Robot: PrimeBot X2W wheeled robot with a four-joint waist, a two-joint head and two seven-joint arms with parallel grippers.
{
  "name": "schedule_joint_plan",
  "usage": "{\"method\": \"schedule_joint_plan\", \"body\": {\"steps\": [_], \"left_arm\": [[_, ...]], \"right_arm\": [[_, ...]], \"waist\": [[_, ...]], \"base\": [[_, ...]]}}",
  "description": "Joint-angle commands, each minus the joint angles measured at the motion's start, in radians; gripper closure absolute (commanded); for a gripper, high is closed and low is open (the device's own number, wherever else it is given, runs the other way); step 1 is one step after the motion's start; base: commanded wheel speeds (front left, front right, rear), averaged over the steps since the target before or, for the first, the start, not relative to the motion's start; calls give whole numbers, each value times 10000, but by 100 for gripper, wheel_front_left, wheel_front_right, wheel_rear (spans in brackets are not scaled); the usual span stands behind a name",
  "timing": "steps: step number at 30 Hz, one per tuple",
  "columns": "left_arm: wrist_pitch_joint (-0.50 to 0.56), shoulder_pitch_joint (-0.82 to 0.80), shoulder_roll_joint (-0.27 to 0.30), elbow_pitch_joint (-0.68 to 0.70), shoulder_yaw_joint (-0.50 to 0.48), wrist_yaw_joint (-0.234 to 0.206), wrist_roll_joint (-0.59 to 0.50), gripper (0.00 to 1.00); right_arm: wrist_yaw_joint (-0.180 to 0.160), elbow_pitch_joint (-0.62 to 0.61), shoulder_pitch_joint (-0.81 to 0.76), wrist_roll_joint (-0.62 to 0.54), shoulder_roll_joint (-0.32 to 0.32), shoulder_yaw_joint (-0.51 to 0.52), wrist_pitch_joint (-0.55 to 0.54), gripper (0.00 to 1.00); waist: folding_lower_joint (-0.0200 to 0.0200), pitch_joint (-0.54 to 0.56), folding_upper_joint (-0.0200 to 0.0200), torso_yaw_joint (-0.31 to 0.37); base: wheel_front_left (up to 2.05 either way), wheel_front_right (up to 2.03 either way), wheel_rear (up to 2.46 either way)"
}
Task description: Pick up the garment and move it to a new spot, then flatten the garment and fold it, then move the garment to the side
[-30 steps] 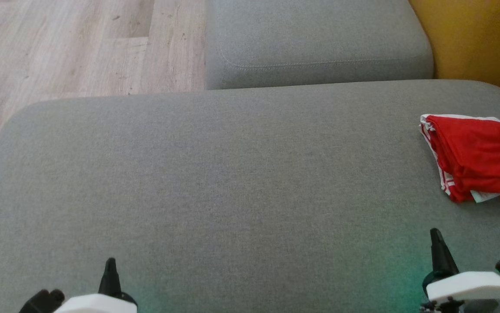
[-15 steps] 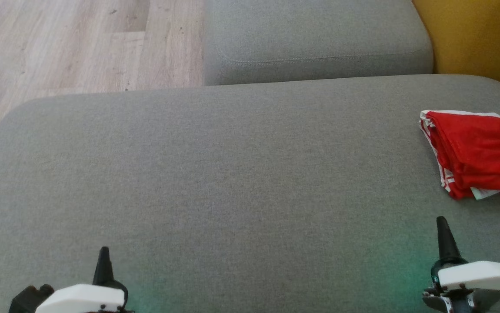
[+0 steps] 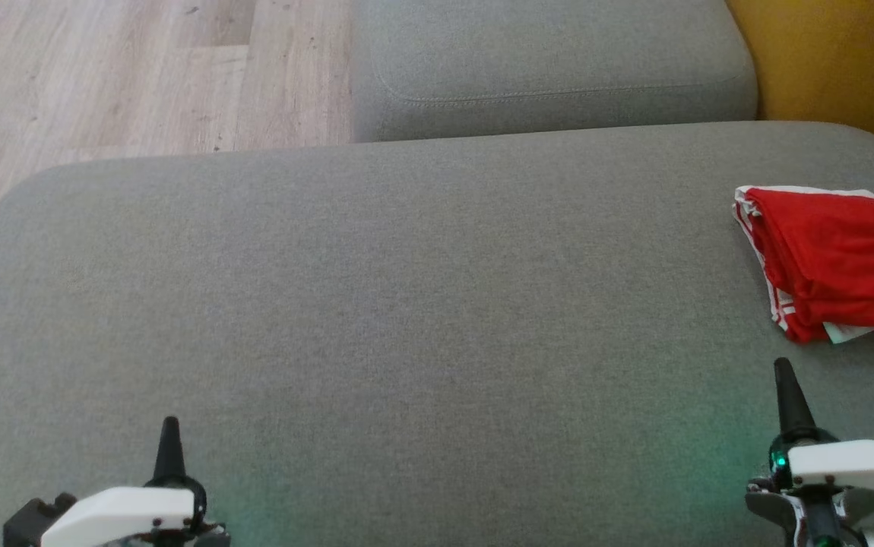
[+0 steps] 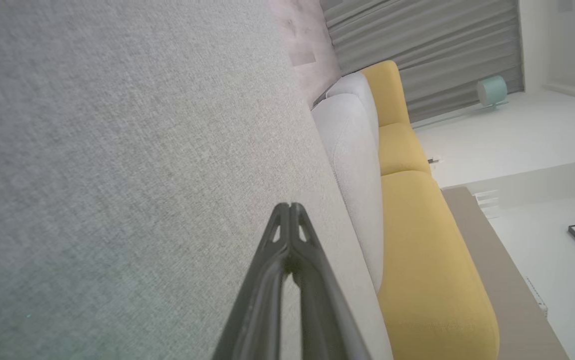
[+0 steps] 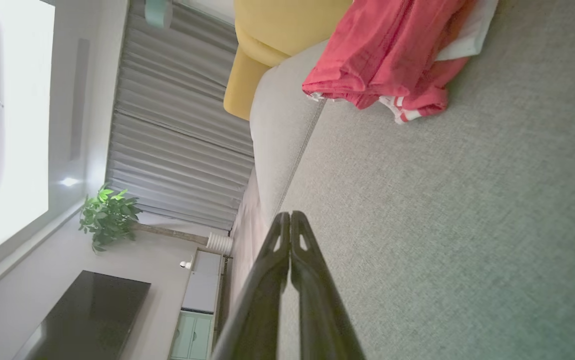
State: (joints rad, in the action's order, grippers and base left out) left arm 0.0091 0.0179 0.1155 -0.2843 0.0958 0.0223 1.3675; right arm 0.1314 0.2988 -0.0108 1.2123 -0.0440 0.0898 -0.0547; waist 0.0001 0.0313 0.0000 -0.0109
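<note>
Here: red garment (image 3: 832,262) on grey cushion (image 3: 406,304), far right — left jaws, right jaws both pressed together, empty.

A home living room: a grey sofa (image 3: 406,304) lies under the jaws, a yellow sofa (image 4: 417,240) beyond them, with wood flooring (image 3: 102,76), pleated curtains (image 5: 177,125), a potted plant (image 5: 107,217) and a dark screen (image 5: 87,315) farther off.

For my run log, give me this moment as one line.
garment: lying on cushion, right side, untouched | left gripper: shut, empty | right gripper: shut, empty
</note>
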Motion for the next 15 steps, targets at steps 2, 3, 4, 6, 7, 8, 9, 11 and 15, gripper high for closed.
{"method": "schedule_joint_plan", "body": {"steps": [2, 3, 4, 6, 7, 8, 9, 11, 15], "left_arm": [[111, -676, -2, 334, -474, 143, 260, 100], [140, -695, -22, 336, -526, 174, 332, 100], [169, -714, -42, 338, -577, 205, 404, 100], [228, -752, -82, 341, -681, 267, 548, 100], [257, -771, -102, 343, -732, 298, 620, 100], [286, -791, -122, 345, -784, 328, 692, 100], [315, -810, -142, 347, -835, 359, 764, 100], [374, -848, -182, 350, -938, 421, 908, 100], [491, -924, -262, 357, -1145, 544, 1195, 100]], "right_arm": [[-6, -404, 553, 406, -48, -84, -100, 100], [-6, -409, 574, 522, -48, -73, -116, 100], [-6, -413, 594, 639, -49, -62, -131, 100], [-6, -422, 636, 873, -50, -41, -163, 100], [-6, -426, 657, 989, -50, -30, -179, 100], [-6, -431, 678, 1106, -51, -20, -195, 100], [-6, -435, 699, 1223, -51, -9, -211, 100], [-6, -444, 740, 1456, -52, 12, -243, 100], [-6, -462, 824, 1923, -54, 55, -307, 100]], "waist": [[-1, -23, 0, 8], [-1, -34, 0, 11], [-1, -44, 0, 14], [-1, -65, 0, 21], [-1, -76, 0, 24], [-1, -86, 0, 28], [-1, -97, 0, 31], [-1, -118, 0, 38], [-1, -160, 0, 51]], "base": [[0, 0, 0], [0, 0, 0], [0, 0, 0], [0, 0, 0], [0, 0, 0], [0, 0, 0], [0, 0, 0], [0, 0, 0], [0, 0, 0]]}}
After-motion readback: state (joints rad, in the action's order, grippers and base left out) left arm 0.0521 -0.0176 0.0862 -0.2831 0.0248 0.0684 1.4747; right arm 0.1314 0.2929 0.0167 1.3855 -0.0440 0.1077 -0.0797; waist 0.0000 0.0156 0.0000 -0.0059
